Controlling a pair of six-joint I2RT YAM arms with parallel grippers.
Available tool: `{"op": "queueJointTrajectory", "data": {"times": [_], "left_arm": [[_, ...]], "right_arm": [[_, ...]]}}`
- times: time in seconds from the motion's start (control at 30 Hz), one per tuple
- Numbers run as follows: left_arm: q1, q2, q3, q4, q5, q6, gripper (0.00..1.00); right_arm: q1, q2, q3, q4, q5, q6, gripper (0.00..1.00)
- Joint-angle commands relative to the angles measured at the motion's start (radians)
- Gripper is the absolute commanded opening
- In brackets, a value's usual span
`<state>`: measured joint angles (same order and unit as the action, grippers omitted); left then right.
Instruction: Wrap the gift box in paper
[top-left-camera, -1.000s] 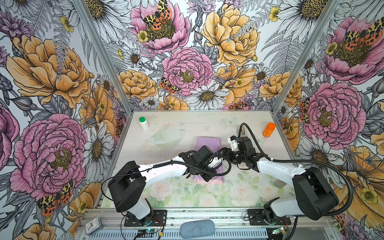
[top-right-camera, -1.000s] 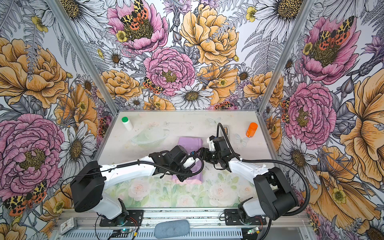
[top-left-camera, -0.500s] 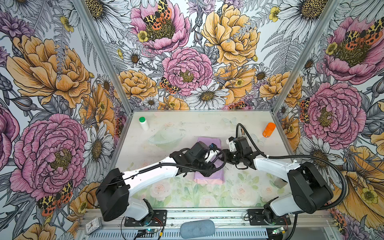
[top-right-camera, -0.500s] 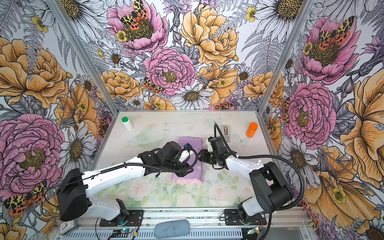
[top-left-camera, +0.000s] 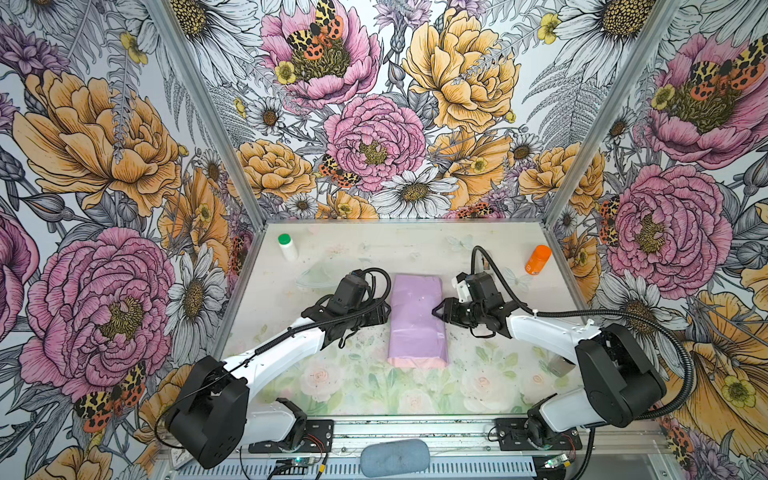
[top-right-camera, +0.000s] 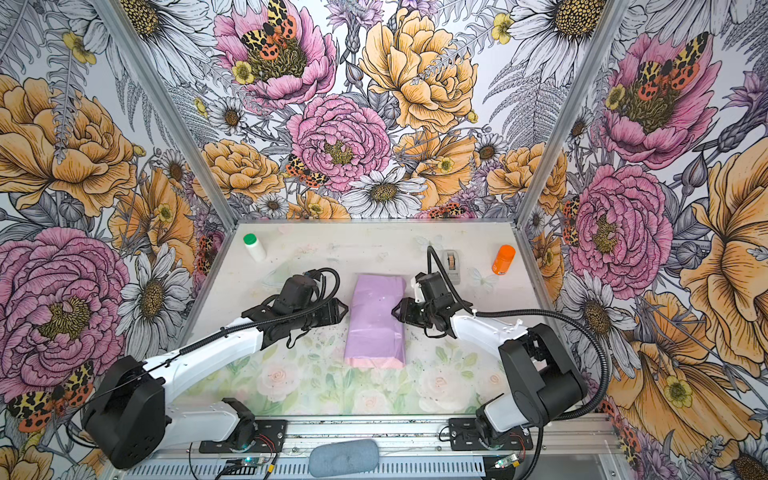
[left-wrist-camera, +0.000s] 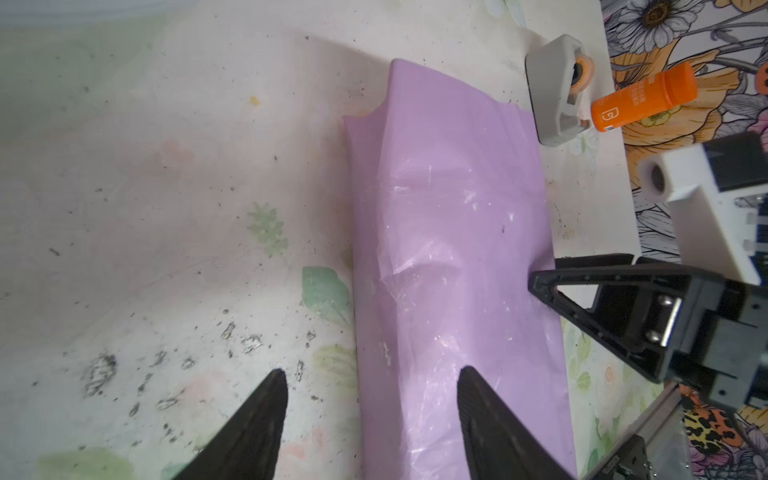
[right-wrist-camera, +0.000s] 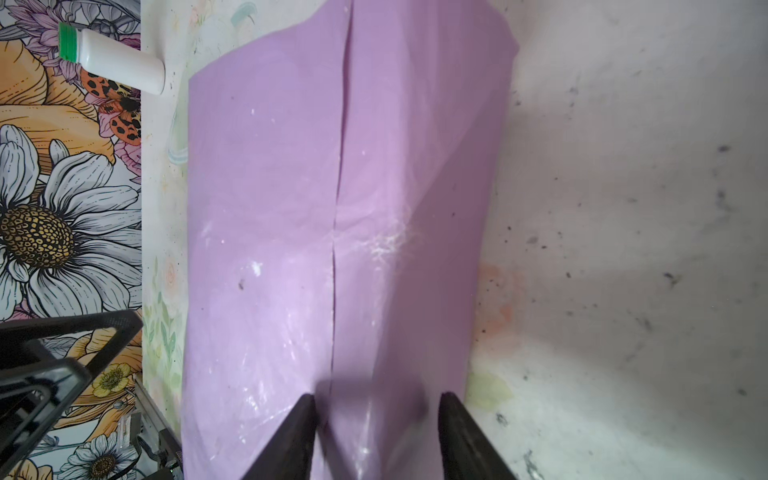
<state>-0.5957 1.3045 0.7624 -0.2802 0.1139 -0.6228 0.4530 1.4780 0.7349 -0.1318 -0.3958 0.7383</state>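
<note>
- A booth papered in oversized flowers encloses a pale, scuffed table (top-left-camera: 374, 249) printed with faded roses. A white bottle (top-left-camera: 286, 247), an orange bottle (top-left-camera: 538, 259) and a grey tape dispenser (top-right-camera: 451, 262) stand along its far side.
- The paper (top-left-camera: 417, 320) lies mid-table as a long closed sleeve. Its overlapping seam (right-wrist-camera: 338, 166) runs lengthwise along the top.
- A second ago both grippers were crowded over that sleeve; now only the left has drawn back to its own side.
- The left gripper (top-left-camera: 388, 311), pinched tight a second ago, now has its jaws spread just beside the left flank.
- The right gripper (top-left-camera: 435, 312) has narrowed to a half-spread at the right flank and clamps nothing that I can see.
- My reading: the seam has been fixed and let go, so the lengthwise wrap looks done and the open ends come next.
- The gift box is nowhere visible. It is presumably inside the sleeve, though I cannot tell exactly where.
- Whether tape holds the seam is unclear, since only shiny smears show on the paper.
- The near end shows a pinker strip, and its fold is hard to make out.
</note>
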Motion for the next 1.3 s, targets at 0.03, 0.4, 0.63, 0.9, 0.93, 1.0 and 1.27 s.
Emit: {"op": "queueJointTrajectory", "data": {"times": [0.03,0.4,0.63,0.9,0.93,1.0,1.27], "left_arm": [[-0.026,0.073,0.015,0.150,0.022,-0.064,0.67],[-0.075,0.202,0.051,0.188,0.017,-0.093,0.65],[-0.111,0.205,0.071,0.160,-0.033,-0.095,0.65],[-0.120,0.210,0.078,0.154,-0.052,-0.106,0.65],[-0.122,0.213,0.078,0.154,-0.054,-0.109,0.65],[-0.122,0.214,0.077,0.152,-0.063,-0.110,0.65],[-0.123,0.201,0.078,0.126,-0.104,-0.111,0.68]], "right_arm": [[0.010,0.002,0.029,-0.011,0.017,-0.022,0.50],[0.015,-0.005,0.065,-0.052,0.020,-0.022,0.54],[0.021,-0.023,0.104,-0.094,0.014,-0.016,0.67],[0.064,0.005,0.155,-0.178,0.121,0.007,0.67],[0.073,0.004,0.162,-0.188,0.141,0.010,0.64],[0.086,0.006,0.178,-0.212,0.184,0.013,0.58],[0.092,0.038,0.203,-0.288,0.267,-0.007,0.40]]}}
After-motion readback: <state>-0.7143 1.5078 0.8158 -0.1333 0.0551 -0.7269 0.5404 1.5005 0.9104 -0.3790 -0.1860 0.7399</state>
